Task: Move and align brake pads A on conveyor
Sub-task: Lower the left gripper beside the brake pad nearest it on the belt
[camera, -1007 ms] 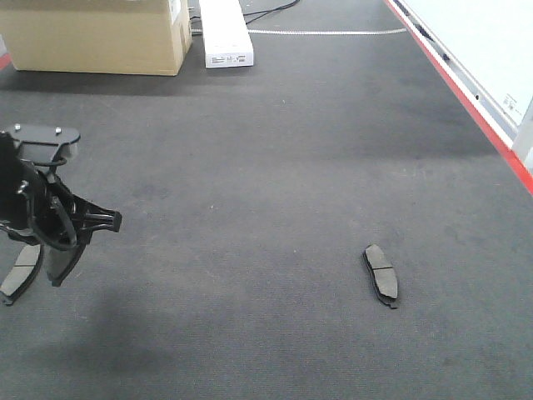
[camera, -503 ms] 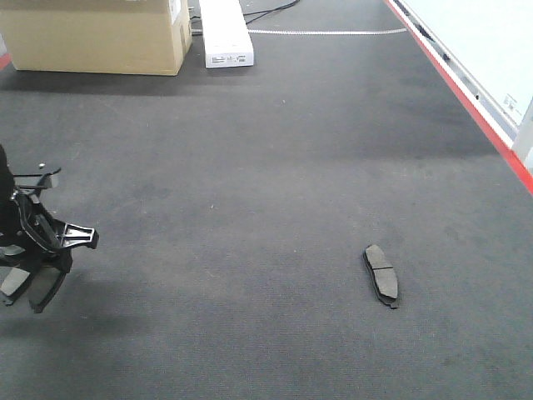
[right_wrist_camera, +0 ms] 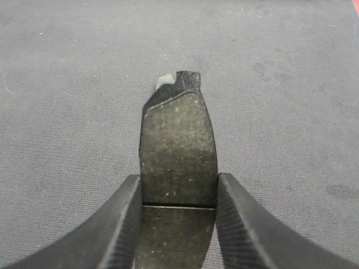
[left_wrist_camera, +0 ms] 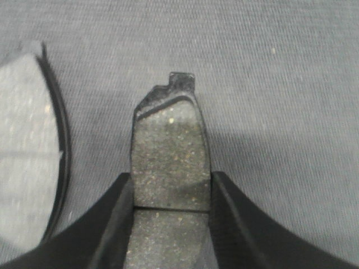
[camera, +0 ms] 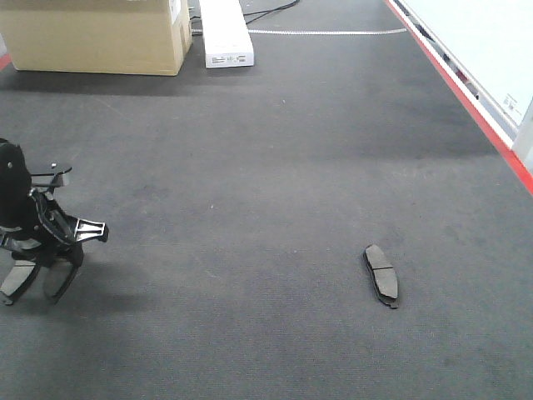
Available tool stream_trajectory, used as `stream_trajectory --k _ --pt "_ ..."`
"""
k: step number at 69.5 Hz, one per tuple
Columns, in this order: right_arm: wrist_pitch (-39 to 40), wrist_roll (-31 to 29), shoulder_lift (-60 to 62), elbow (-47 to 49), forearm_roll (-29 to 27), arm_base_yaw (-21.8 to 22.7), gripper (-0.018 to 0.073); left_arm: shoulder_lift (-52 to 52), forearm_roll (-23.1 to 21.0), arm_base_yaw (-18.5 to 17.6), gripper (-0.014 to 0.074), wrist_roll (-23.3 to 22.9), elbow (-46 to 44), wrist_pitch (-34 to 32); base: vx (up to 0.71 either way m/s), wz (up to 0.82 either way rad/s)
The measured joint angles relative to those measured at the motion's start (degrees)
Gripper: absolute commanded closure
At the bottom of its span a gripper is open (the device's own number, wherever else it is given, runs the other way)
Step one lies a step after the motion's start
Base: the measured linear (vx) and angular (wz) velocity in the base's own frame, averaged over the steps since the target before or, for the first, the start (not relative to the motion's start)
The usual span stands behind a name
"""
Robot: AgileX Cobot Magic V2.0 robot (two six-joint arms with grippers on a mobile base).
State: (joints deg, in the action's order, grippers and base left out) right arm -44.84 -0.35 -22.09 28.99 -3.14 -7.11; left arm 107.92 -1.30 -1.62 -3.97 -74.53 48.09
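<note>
On the charcoal conveyor (camera: 250, 192) my left gripper (camera: 57, 268) hangs low at the left edge, shut on a dark-grey brake pad (left_wrist_camera: 170, 151) that points down at the belt. A second brake pad (camera: 18, 279) lies just left of it, also seen as a pale pad (left_wrist_camera: 25, 151) in the left wrist view. Another brake pad (camera: 381, 273) lies alone at the right of the belt. My right gripper (right_wrist_camera: 178, 185) is shut on a further brake pad (right_wrist_camera: 178, 148) above the belt; this arm is outside the front view.
A cardboard box (camera: 92, 37) and a long white box (camera: 225, 33) stand at the far end of the belt. A red edge stripe (camera: 466, 92) runs along the right side, with a pale panel (camera: 483, 42) beyond it.
My left gripper has come down toward the belt with its pad, first drifting left, then slightly right. The pad at the right has not moved.
</note>
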Motion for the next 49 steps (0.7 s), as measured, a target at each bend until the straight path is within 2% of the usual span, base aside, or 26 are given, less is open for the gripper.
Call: stream_trajectory --k 30,40,49 --pt "0.0 0.0 0.0 0.0 0.0 0.0 0.0564 3.7 0.0 0.0 0.0572 0.0 -1.2 0.9 0.00 0.00" --pt "0.0 0.0 0.0 0.0 0.0 0.0 0.0564 3.7 0.0 0.0 0.0474 0.0 -1.2 1.0 0.00 0.00" --pt "0.0 0.0 0.0 0.0 0.0 0.0 0.0564 3.7 0.0 0.0 0.0314 0.0 -1.2 1.4 0.00 0.00"
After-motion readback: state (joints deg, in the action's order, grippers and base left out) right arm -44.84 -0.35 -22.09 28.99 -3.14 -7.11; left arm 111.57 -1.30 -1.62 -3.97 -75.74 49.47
